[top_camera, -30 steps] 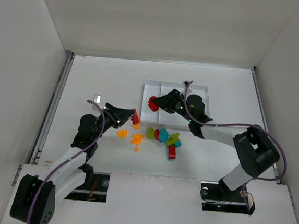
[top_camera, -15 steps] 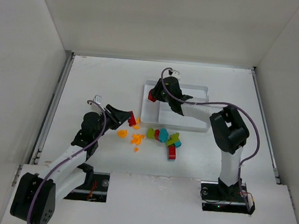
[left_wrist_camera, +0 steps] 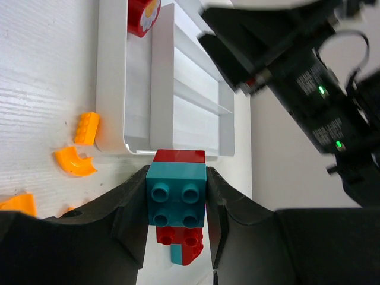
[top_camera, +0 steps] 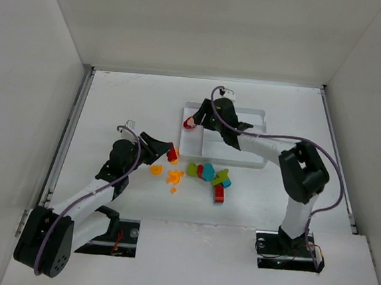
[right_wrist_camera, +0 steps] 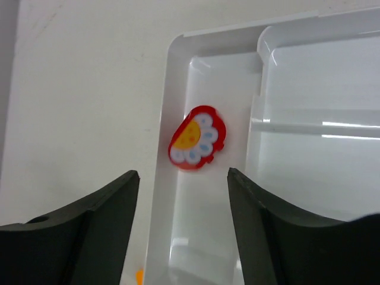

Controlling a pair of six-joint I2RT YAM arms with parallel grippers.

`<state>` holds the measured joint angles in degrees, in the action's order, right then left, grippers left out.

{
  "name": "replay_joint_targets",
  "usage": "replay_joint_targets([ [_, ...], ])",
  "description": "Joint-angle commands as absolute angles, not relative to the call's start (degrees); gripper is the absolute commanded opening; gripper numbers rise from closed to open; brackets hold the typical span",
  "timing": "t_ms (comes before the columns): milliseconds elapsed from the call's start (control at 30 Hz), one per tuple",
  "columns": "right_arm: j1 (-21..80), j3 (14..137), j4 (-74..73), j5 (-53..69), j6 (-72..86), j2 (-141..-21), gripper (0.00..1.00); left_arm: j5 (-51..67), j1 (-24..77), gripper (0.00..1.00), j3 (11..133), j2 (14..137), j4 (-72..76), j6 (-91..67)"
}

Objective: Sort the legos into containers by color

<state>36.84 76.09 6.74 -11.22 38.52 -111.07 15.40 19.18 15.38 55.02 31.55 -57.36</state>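
My left gripper (left_wrist_camera: 177,184) is shut on a small stack of teal and red legos (left_wrist_camera: 176,205) and holds it just short of the white tray's near wall (left_wrist_camera: 136,142). From above, that gripper (top_camera: 168,151) is left of the tray (top_camera: 232,156). My right gripper (right_wrist_camera: 184,225) is open over the tray's tall narrow section. A red round piece with a flower face (right_wrist_camera: 198,138) lies free in that section, also in the top view (top_camera: 189,122). Loose legos lie in front of the tray: orange (top_camera: 173,176), green (top_camera: 192,169), teal (top_camera: 208,171), red (top_camera: 219,194).
The three long tray sections (right_wrist_camera: 320,107) hold nothing that I can see. Two orange pieces (left_wrist_camera: 86,127) (left_wrist_camera: 74,161) lie left of the tray's corner. White walls close the table on three sides, and the right arm (top_camera: 270,146) reaches across the tray.
My right gripper carried the red flower piece over the narrow section and opened; the piece now lies in the tray. My left gripper with its stack moved slightly toward the tray.
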Motion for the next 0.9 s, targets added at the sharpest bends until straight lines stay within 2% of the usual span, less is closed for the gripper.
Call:
replay_joint_targets([
  [0, 37.7, 65.2, 16.3, -6.8, 39.3, -97.9, 0.64, 15.2, 19.5, 0.1, 18.3, 55.8, 36.4, -59.5],
  [67, 39.0, 55.5, 23.4, -2.5, 41.3, -91.9, 0.6, 15.6, 19.6, 0.1, 18.5, 56.6, 37.5, -60.6],
  [133, 39.3, 46.6, 31.1, 1.5, 45.5, -86.9, 0.6, 16.1, 19.6, 0.11, 18.8, 57.5, 38.6, -61.9],
  [267, 40.6, 35.5, 45.8, 8.1, 54.7, -82.7, 0.75, 17.0, 20.3, 0.11, 19.2, 59.8, 41.0, -64.1],
  [333, 41.3, 33.6, 50.8, 10.9, 57.8, -83.3, 0.8, 17.2, 20.8, 0.11, 19.2, 60.6, 42.5, -65.6],
  [433, 42.2, 33.0, 57.7, 14.8, 61.6, -86.8, 0.82, 17.3, 22.0, 0.11, 19.2, 61.2, 45.1, -67.9],
  [700, 43.6, 34.0, 71.5, 21.7, 68.5, -93.9, 0.82, 16.5, 24.6, 0.11, 18.5, 59.7, 46.1, -70.3],
  [867, 43.6, 34.4, 72.6, 22.5, 70.8, -96.5, 0.76, 16.5, 24.9, 0.12, 18.5, 58.8, 46.1, -71.1],
])
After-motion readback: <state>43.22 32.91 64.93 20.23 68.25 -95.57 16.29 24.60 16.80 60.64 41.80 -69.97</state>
